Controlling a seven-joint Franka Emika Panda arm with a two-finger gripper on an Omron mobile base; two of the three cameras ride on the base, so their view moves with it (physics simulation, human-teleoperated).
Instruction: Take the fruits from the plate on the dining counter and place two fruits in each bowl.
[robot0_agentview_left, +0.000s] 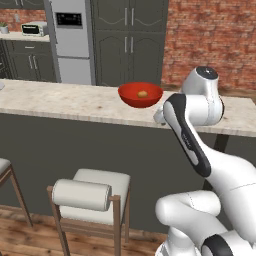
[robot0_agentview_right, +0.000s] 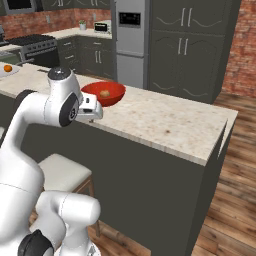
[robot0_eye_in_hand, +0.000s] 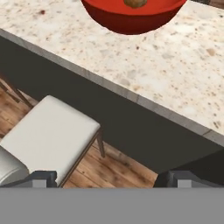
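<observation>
On the dining counter sits the red bowl with one tan fruit inside; the gripper hangs wide open and empty near the counter's edge (over the stool); a careless swing could knock the bowl.

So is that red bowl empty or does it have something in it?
Not empty: the red bowl holds one peach-tan fruit.

The red bowl is running off the hand view's top edge (its fruit too); the stool is getting clipped at the left.
</observation>
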